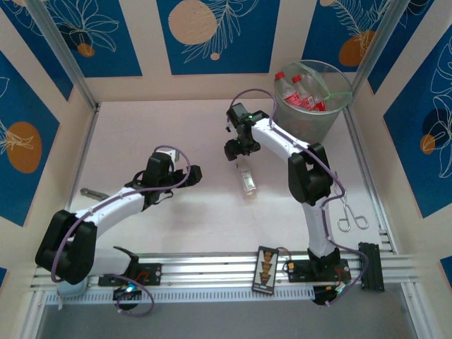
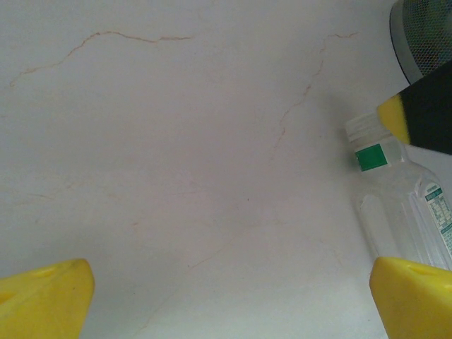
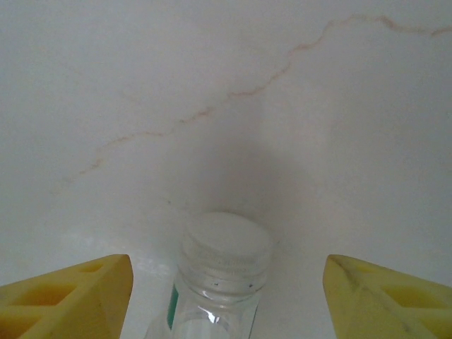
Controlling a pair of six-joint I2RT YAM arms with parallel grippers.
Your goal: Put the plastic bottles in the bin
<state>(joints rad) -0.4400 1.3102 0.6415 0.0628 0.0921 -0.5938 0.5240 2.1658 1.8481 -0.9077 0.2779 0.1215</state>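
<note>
Nearest the bases, the left gripper [image 1: 191, 174] hangs over the bare white marbled tabletop [image 1: 176, 127]. Its yellow fingers [image 2: 42, 296] are spread as wide as they go, with nothing between them. In its wrist view the small clear plastic bottle with a white cap and green label [image 2: 402, 205] lies off past the right-hand finger, outside the span. That bottle lies flat on its side mid-table, its long axis running roughly near to far and its cap at the far end. The right gripper [image 1: 236, 148] is much the nearer of the two and sits over the cap end. In its wrist view the cap [image 3: 226, 247] is centred between the fingers with table showing on both sides, so the jaws stand partly open and grip nothing yet. They straddle the bottle across its axis, which I judge suits closing on the neck. The right arm reaches forward and leftward from its base, elbow folded and wrist turned down. Farthest off, at the far right corner, the tall round translucent grey-green bin [image 1: 332, 113] already holds red-capped bottles [image 1: 300, 95]
</note>
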